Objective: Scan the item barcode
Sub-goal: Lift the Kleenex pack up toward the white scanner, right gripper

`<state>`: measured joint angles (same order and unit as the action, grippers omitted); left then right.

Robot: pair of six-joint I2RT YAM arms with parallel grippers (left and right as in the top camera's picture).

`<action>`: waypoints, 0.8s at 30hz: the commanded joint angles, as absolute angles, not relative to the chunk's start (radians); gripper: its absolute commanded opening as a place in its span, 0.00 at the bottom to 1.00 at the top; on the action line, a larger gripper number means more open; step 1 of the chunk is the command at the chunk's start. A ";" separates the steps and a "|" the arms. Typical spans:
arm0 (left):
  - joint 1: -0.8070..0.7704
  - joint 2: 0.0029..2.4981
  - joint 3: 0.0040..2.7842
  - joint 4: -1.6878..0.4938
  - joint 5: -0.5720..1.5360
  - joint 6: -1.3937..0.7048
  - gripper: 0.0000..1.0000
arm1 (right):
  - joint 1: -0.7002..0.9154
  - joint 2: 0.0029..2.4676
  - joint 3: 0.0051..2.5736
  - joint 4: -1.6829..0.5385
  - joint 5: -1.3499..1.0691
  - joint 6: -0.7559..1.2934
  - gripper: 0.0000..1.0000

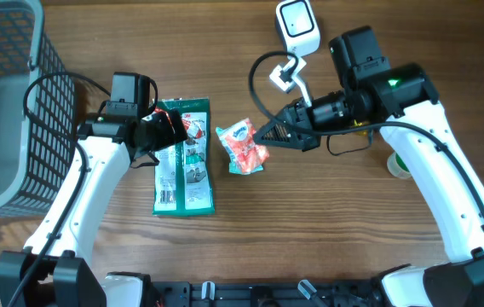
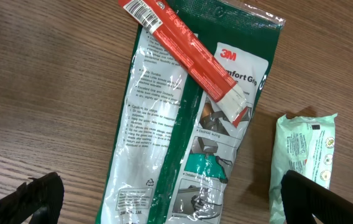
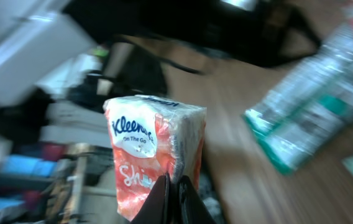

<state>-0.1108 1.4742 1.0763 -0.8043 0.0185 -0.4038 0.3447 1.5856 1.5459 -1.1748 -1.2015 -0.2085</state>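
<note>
Right claw (image 1: 262, 136) clenched on tissue pack (image 1: 242, 147), pinching its lower edge. Pack is mid-worktop (image 1: 336, 247), looks lifted, logo side facing the wrist camera. Scanner (image 1: 297, 24) at far edge, well apart from pack. Left claw (image 1: 172, 128) released, empty, over green packet (image 1: 182, 170) toward left edge. Progress: grab looks done; bringing barcode to scanner not yet done. Barcode itself not visible.

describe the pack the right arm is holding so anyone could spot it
Start at the long green 3M packet mid-table. Just right of it is a small soft pack, pinched by the right gripper. Only it reads Kleenex, on an orange-red and white wrapper.
</note>
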 commanded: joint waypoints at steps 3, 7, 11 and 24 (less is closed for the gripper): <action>-0.104 1.473 1.080 -0.801 0.002 -0.397 1.00 | 0.291 1.580 1.540 -1.177 -1.624 -0.282 0.04; -0.104 1.473 1.080 -0.801 0.002 -0.397 1.00 | 0.245 1.579 1.540 -1.201 -1.624 -0.281 0.04; -0.105 1.473 1.080 -0.802 0.002 -0.397 1.00 | 0.221 1.578 1.540 -1.208 -1.624 -0.281 0.04; -0.104 1.473 1.080 -0.802 0.002 -0.397 1.00 | 0.215 1.575 1.541 -1.198 -1.442 -0.256 0.04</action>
<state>-0.1108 1.4742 1.0763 -0.8040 0.0189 -0.4038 0.2188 1.5856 1.5459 -1.2007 -1.5505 -0.2337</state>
